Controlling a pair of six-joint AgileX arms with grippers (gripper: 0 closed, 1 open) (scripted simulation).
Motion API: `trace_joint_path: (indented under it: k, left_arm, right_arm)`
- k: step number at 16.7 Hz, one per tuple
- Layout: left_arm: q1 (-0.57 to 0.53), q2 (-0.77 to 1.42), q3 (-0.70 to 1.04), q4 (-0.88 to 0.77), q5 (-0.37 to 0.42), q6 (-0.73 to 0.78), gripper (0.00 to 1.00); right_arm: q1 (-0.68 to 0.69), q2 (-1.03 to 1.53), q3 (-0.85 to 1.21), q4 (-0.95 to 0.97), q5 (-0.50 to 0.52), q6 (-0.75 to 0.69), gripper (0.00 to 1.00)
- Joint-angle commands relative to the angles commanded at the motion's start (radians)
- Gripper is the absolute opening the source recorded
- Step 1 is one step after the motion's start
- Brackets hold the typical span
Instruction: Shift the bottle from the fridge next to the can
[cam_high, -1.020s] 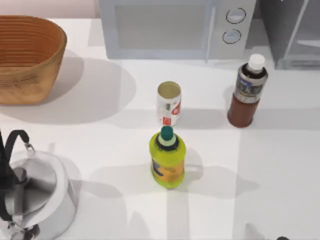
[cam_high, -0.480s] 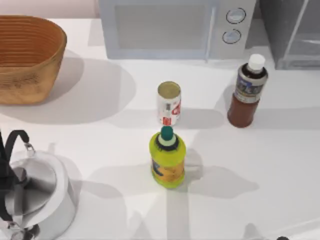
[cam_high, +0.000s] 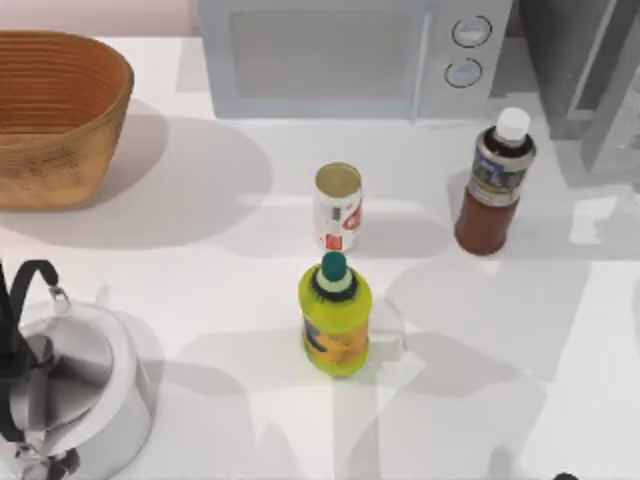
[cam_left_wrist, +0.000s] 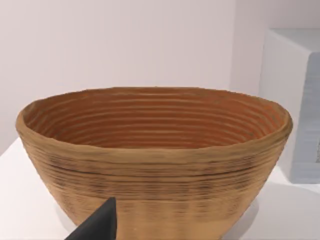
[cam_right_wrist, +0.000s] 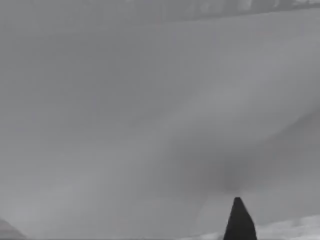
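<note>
The bottle (cam_high: 495, 182) was still inside the fridge; another one was standing upright on the white counter (cam_high: 560, 330), out in front of the fridge (cam_high: 590, 70). Slim dark reddish-brown plastic body, white screw cap, grey-blue label round the upper half. The fridge was a grey boxy cabinet in the far right corner, with its pale-framed translucent glass door (cam_high: 612, 120) swung out toward the counter's right edge.

The can (cam_high: 338, 207) sat upright well to the left of that dark bottle. Short white cylinder, red markings, shiny metal top. Just in front of it stood a stout yellow-green bottle (cam_high: 335, 318) with a teal cap, glossy and rounded, very close to the can.

Behind those was a white microwave (cam_high: 345, 55) with 2 round knobs on its right panel. A ribbed woven basket (cam_high: 55, 115), oval and tan-brown, took the far left corner, and in the left wrist view you could see its coiled ridges (cam_left_wrist: 155, 145) up close. A polished steel kettle (cam_high: 70, 390) with a black handle sat at the near left.

Left end effector (cam_left_wrist: 97, 227): just 1 dark fingertip poking in near the basket, couldn't tell open or closed. Right end effector (cam_right_wrist: 240, 220): also 1 dark tip against a smooth grey surface, same story, couldn't tell.
</note>
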Motion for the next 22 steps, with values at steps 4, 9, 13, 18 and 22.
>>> trace_joint_path:
  k: [4, 9, 13, 18, 22]
  left_arm:
    - [0.0, 0.0, 0.0, 0.0, 0.0, 0.0, 1.0]
    - [0.0, 0.0, 0.0, 0.0, 0.0, 0.0, 1.0]
    - [0.0, 0.0, 0.0, 0.0, 0.0, 0.0, 1.0]
    - [0.0, 0.0, 0.0, 0.0, 0.0, 0.0, 1.0]
    - [0.0, 0.0, 0.0, 0.0, 0.0, 0.0, 1.0]
  right_arm:
    - [0.113, -0.041, -0.05, 0.056, 0.109, 0.097, 1.0]
    - [0.098, -0.034, -0.052, 0.053, 0.117, 0.094, 1.0]
    - [0.097, 0.067, 0.061, 0.03, 0.12, 0.094, 1.0]
    - [0.1, 0.252, 0.303, -0.018, 0.122, 0.096, 1.0]
    - [0.101, 0.323, 0.397, -0.038, 0.124, 0.097, 1.0]
